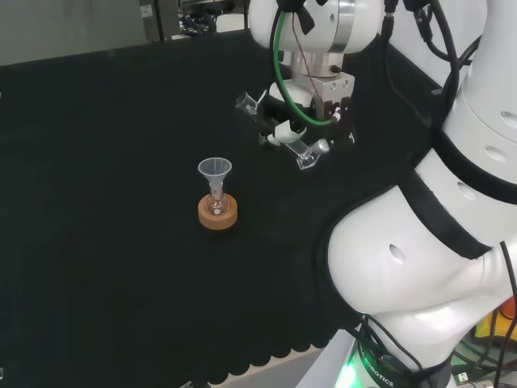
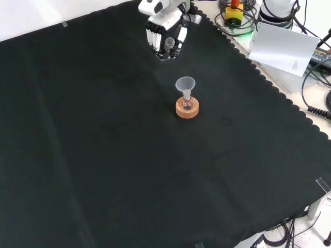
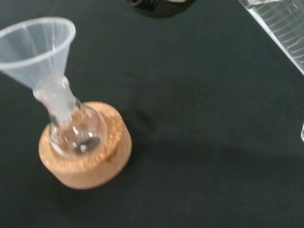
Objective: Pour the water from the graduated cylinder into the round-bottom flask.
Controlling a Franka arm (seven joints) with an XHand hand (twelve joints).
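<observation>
A small round-bottom flask [image 1: 216, 204] sits on a cork ring [image 1: 218, 215] with a clear plastic funnel [image 1: 215, 170] in its neck; the same flask [image 2: 186, 103] and funnel [image 2: 185, 83] stand mid-cloth in the front view. The wrist view shows the flask [image 3: 76, 133], funnel [image 3: 38, 42] and cork ring [image 3: 90, 166] close up. The hand [image 1: 303, 121] hovers to the right of the flask in the head view, its fingers curled round a clear graduated cylinder [image 1: 271, 121] tilted well over, mouth toward the funnel side. The hand [image 2: 165, 31] is beyond the flask in the front view. The cylinder [image 3: 280, 23] crosses a corner of the wrist view.
The cloth's scalloped edge [image 2: 279, 95] runs along the right of the front view, with a white sheet [image 2: 282, 46] and cables [image 2: 318, 98] beyond it. The arm's white links [image 1: 420, 226] stand at the head view's right.
</observation>
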